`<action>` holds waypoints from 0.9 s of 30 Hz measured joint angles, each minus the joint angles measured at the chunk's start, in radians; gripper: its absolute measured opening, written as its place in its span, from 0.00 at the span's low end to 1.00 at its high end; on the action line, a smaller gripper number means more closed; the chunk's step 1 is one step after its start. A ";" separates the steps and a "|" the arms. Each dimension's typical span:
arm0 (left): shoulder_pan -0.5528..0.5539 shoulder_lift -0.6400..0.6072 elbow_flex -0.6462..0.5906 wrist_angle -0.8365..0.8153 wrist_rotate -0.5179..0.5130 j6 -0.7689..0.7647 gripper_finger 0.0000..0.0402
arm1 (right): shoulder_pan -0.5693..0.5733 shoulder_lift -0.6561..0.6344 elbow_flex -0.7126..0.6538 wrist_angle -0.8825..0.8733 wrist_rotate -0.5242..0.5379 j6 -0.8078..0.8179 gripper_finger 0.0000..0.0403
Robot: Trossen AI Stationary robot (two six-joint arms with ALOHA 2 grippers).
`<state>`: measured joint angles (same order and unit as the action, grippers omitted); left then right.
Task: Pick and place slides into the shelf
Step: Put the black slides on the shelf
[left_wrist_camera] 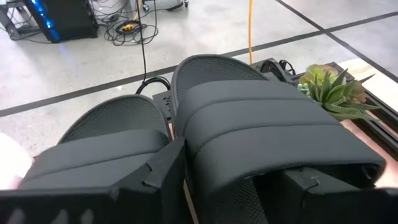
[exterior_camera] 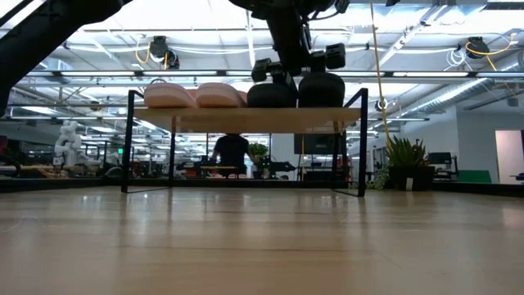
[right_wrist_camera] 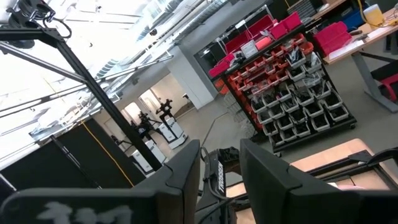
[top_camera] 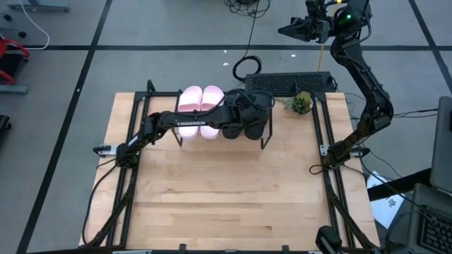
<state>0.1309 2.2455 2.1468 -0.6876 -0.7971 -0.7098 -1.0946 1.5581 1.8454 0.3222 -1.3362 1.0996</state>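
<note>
Atop the shelf (top_camera: 185, 138) lie four slides: two pink slides (top_camera: 200, 100) at left, two black slides (top_camera: 258, 101) at right. Left gripper (top_camera: 247, 121) sits over the black pair, its fingers (left_wrist_camera: 163, 171) parted astride one black slide's (left_wrist_camera: 267, 134) strap, not clamped. Right gripper (top_camera: 291, 29), raised beyond the table (top_camera: 233, 197), has fingers (right_wrist_camera: 186, 168) parted, holding nothing.

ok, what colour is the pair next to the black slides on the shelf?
Pale pink pair, clearest in the high view.
</note>
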 joint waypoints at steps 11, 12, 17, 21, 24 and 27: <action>0.007 -0.004 0.000 0.001 0.049 0.001 0.44 | 0.000 0.000 0.000 0.000 0.000 0.000 0.26; 0.009 -0.005 -0.003 0.004 0.062 -0.002 0.44 | 0.000 0.000 0.000 0.000 0.000 0.000 0.26; 0.016 -0.012 -0.039 0.015 0.098 -0.046 0.44 | 0.004 0.000 0.000 0.000 0.000 0.000 0.26; 0.017 -0.013 -0.062 0.051 0.105 -0.045 0.44 | 0.005 0.000 0.000 0.003 0.000 0.000 0.26; 0.013 -0.012 -0.066 0.076 0.112 -0.020 0.44 | 0.011 0.000 0.000 0.003 0.000 0.000 0.26; 0.013 -0.011 -0.066 0.093 0.117 -0.008 0.44 | 0.011 0.000 0.000 0.003 0.000 0.005 0.26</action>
<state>0.1436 2.2345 2.0804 -0.5948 -0.6798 -0.7177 -1.0836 1.5581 1.8454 0.3252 -1.3361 1.1042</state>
